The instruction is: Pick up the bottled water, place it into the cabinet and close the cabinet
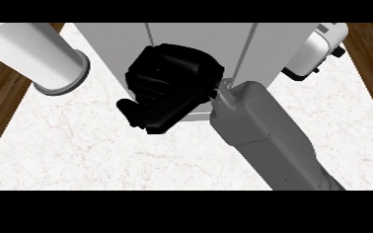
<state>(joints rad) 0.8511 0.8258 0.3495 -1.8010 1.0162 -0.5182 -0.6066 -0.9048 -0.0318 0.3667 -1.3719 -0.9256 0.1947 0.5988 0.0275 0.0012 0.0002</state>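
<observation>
A grey forearm (47, 54), cut off at lower right, shows its hand. The tall pale-grey cabinet (116, 44) stands upright on the white marble counter (94, 148). The black right hand (171, 86) curls before it (fingers closed; contents unclear, no bottle visible). A white toaster (317, 52) sits right.

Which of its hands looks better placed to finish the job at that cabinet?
The right hand, probably: it is curled up directly in front of the grey cabinet. The left hand shows nowhere in the view. No bottle is visible.
</observation>
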